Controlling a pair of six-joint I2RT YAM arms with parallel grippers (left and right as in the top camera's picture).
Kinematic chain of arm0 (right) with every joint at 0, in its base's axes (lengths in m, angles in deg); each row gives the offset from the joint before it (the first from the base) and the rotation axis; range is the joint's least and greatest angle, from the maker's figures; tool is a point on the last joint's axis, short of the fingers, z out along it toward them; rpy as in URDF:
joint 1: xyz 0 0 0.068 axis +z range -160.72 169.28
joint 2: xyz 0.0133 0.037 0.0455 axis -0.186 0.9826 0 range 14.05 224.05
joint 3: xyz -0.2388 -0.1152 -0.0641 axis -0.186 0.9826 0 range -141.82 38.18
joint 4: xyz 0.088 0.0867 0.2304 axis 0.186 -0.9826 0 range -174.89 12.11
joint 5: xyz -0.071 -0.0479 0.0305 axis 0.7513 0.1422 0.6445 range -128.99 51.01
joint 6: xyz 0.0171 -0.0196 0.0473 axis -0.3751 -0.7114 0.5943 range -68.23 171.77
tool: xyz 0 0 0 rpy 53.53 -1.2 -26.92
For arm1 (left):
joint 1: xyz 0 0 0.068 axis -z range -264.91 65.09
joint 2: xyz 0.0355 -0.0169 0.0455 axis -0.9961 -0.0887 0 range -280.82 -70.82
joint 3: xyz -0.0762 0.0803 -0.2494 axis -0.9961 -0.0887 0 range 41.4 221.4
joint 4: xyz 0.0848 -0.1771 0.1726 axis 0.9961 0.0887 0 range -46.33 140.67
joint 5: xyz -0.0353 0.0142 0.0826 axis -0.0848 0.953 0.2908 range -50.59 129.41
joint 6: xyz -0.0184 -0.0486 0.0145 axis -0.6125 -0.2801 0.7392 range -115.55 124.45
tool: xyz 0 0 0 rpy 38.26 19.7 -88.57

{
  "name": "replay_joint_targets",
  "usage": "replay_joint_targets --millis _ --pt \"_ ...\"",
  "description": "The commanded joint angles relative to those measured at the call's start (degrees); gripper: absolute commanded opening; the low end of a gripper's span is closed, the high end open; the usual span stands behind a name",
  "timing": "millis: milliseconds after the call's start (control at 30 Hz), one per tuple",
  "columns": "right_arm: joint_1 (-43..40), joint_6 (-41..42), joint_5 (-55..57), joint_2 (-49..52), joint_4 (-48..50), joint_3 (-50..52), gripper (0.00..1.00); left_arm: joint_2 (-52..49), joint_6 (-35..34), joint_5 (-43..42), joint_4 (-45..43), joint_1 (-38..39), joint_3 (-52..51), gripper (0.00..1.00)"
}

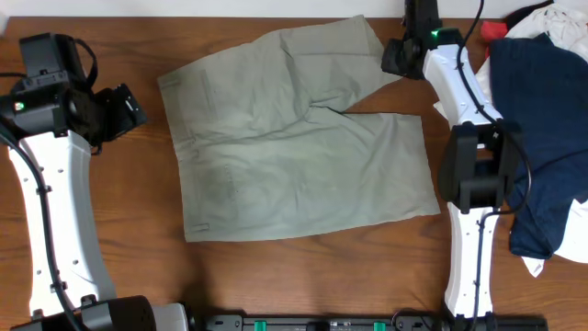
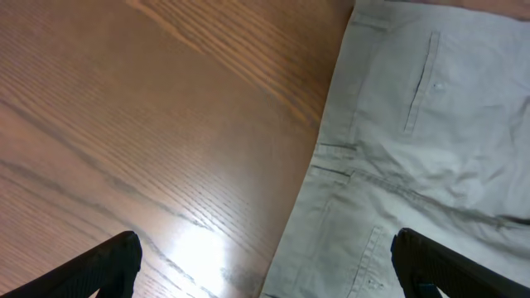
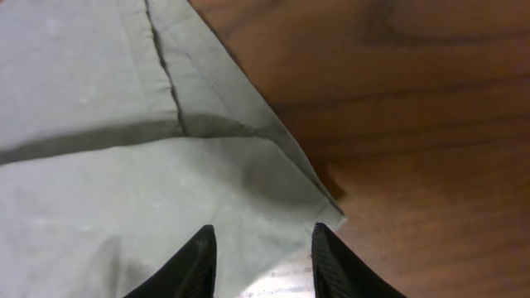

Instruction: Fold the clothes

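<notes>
The hem corner of one leg of the khaki shorts (image 3: pixel 99 190) lies between the tips of the right pincer (image 3: pixel 263 261). The fingers (image 3: pixel 201 263) stand a little apart, and I cannot tell whether they pinch the cloth. Beyond the tips the leg lies flat on the table (image 3: pixel 414 108). The left pincer (image 2: pixel 265 269) is spread wide, one finger over bare wood and the other over the waistband end. Past the right pincer's arm, right up beside it, lies a navy garment (image 1: pixel 542 129).

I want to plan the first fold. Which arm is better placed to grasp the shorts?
Right. The right gripper straddles a leg hem corner of the shorts; the left gripper hovers open over table beside the waistband.
</notes>
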Motion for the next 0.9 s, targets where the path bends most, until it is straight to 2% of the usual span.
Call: replay_joint_targets --millis 0,433,533,633,867 --pt "1.18 1.90 1.79 3.13 0.09 -0.39 0.34 -0.20 -0.52 0.68 -0.02 0.22 -0.39 0.98" --pt "1.57 2.08 3.87 5.92 0.35 -0.11 0.30 -0.20 -0.52 0.68 -0.04 0.24 -0.39 0.98" --pt "1.57 2.08 4.46 6.08 0.20 0.50 0.22 -0.20 -0.52 0.68 -0.04 0.24 -0.39 0.98" --pt "1.51 2.05 5.29 6.08 -0.81 1.51 0.03 -0.20 -0.52 0.68 -0.04 0.24 -0.39 0.98" --pt "0.92 -0.28 5.68 6.08 -7.39 1.95 0.01 -0.20 -0.52 0.68 -0.02 0.24 -0.39 0.98"
